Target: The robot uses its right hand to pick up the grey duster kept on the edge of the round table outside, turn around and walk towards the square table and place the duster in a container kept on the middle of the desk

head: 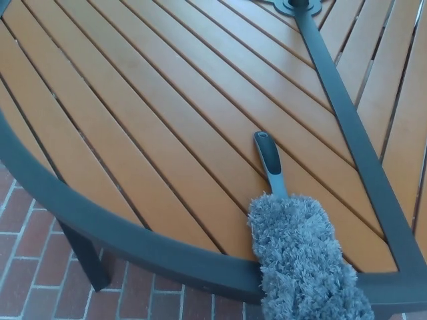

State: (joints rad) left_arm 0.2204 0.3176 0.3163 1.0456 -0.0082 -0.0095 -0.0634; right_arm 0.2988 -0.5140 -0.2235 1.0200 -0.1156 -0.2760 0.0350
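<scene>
One grey duster [301, 250] overhanging one round table [120, 230].

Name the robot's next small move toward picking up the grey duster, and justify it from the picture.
Probably bring the right hand into view and down toward the duster's handle. The grey duster lies untouched on the round table, its fluffy head overhanging the rim, and no hand shows yet.

Fluffy grey duster [303, 257] lies overhanging the round table's [133, 243] dark rim.
</scene>
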